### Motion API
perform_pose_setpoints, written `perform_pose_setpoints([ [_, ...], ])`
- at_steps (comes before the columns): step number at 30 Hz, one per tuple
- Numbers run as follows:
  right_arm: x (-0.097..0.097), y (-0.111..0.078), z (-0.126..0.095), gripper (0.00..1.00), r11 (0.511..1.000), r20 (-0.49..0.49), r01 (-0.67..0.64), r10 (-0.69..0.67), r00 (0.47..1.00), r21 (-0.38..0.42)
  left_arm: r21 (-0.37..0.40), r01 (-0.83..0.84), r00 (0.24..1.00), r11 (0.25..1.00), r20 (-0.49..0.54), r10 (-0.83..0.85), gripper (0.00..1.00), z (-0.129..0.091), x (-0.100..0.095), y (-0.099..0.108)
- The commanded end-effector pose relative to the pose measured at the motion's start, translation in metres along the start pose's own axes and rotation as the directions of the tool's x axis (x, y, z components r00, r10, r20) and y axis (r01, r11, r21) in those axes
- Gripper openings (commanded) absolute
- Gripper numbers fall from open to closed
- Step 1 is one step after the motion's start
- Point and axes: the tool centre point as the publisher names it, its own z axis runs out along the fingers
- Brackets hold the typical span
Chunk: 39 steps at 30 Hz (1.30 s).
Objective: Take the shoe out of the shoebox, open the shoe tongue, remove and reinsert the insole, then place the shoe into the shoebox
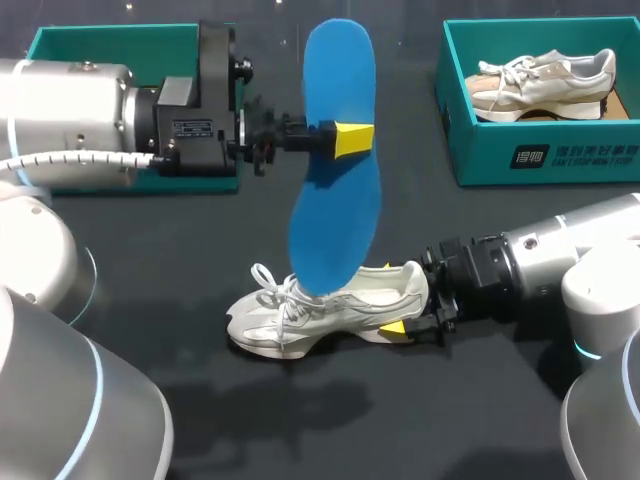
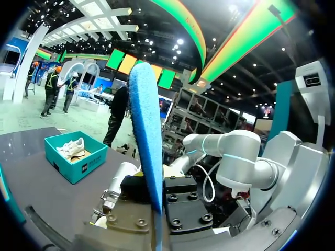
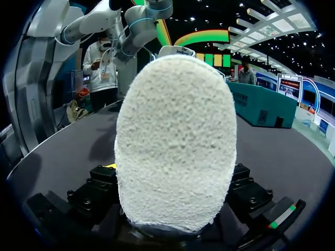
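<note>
A dark counter [image 1: 150, 330] is carrying everything here. The left arm [image 1: 70, 115] is coming in from the side, and the left jaws are clamping a blue insole [image 1: 335, 200], holding it on end with its lower tip in the air well above a white shoe [image 1: 330, 310]. That shoe is sitting on its sole on the counter, toe toward the left side, outside the shoebox [image 1: 540, 160]. The right jaws are gripping its heel from both sides. The teal shoebox is standing at the far right, holding a second shoe [image 1: 545, 85]. Another teal box [image 1: 100, 45] is lying behind the left arm.
</note>
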Motion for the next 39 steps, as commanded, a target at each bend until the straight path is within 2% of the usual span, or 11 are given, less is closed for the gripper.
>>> perform_pose_setpoints([
  [1,0.008,-0.003,0.004,0.0,1.0,0.001,-0.004,0.004,1.0,0.005,0.027,-0.008,1.0,1.0,0.001,0.008,0.0,-0.014,0.006,0.01],
  [2,0.009,-0.003,0.004,0.03,1.0,0.001,-0.005,0.005,1.0,0.005,0.027,-0.008,1.0,1.0,0.001,0.008,0.0,-0.014,0.006,0.01],
  [3,0.009,-0.004,0.004,0.27,1.0,0.001,-0.008,0.008,1.0,0.008,0.027,-0.008,1.0,1.0,0.001,0.008,0.0,-0.014,0.006,0.01],
  [4,0.009,-0.004,0.004,0.44,1.0,0.011,-0.011,0.011,1.0,0.024,0.027,-0.008,1.0,1.0,0.001,0.008,0.0,-0.014,0.006,0.01],
  [5,0.009,-0.004,0.004,1.0,1.0,0.006,-0.013,0.013,1.0,0.022,0.027,-0.008,1.0,1.0,0.001,0.008,0.0,-0.014,0.006,0.01],
  [15,0.009,0.0,-0.003,1.0,0.993,0.009,-0.025,0.024,1.0,0.114,0.027,-0.008,1.0,1.0,0.001,0.008,0.0,-0.014,0.006,0.01],
  [26,0.011,0.003,-0.018,1.0,0.954,-0.003,-0.072,0.076,0.997,0.29,0.027,-0.008,1.0,1.0,0.001,0.008,0.0,-0.014,0.006,0.01],
  [33,0.012,0.005,-0.028,1.0,0.894,-0.01,-0.116,0.133,0.991,0.432,0.027,-0.008,1.0,1.0,0.001,0.008,0.0,-0.014,0.006,0.01],
  [39,0.014,0.009,-0.035,1.0,0.839,0.002,-0.146,0.17,0.986,0.524,0.027,-0.008,1.0,1.0,0.001,0.008,0.0,-0.014,0.006,0.01],
])
